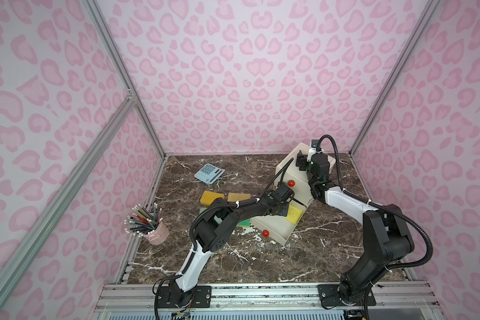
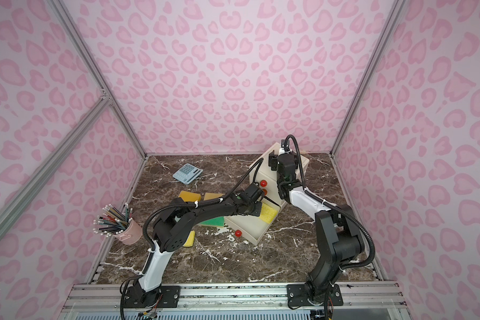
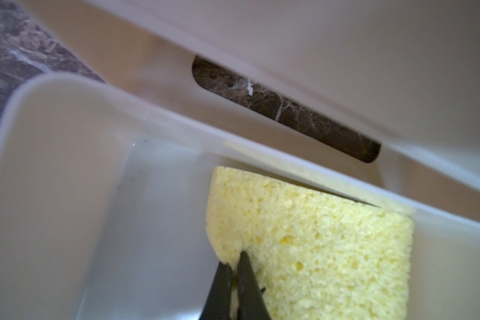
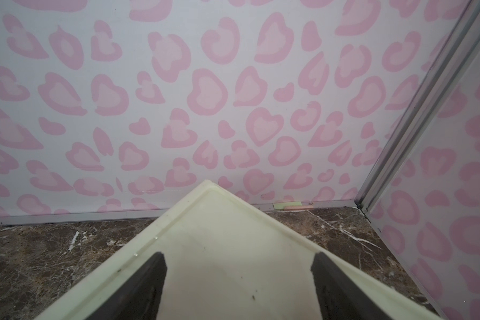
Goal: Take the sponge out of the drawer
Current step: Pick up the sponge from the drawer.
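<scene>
The cream drawer (image 1: 277, 232) (image 2: 251, 231) with a red knob is pulled out of the bottom of a small cabinet (image 1: 288, 171). A yellow sponge (image 1: 294, 216) (image 2: 270, 214) (image 3: 316, 249) lies at its back, against the rear wall. My left gripper (image 1: 283, 212) (image 2: 257, 212) (image 3: 236, 260) reaches into the drawer and is shut on a pinched corner of the sponge. The drawer's inner wall (image 3: 53, 166) is bare beside it. My right gripper (image 1: 301, 162) (image 2: 272, 163) (image 4: 239, 257) stands open over the cabinet's top (image 4: 219, 235), holding nothing.
On the marble table lie a blue calculator (image 1: 208, 173), two brownish sponges (image 1: 212, 198) (image 1: 239, 197), a green sponge (image 2: 212, 221) and a yellow one (image 2: 189, 239) under the left arm. A pink cup of pencils (image 1: 155, 234) stands at the left. The cabinet sits near the back wall.
</scene>
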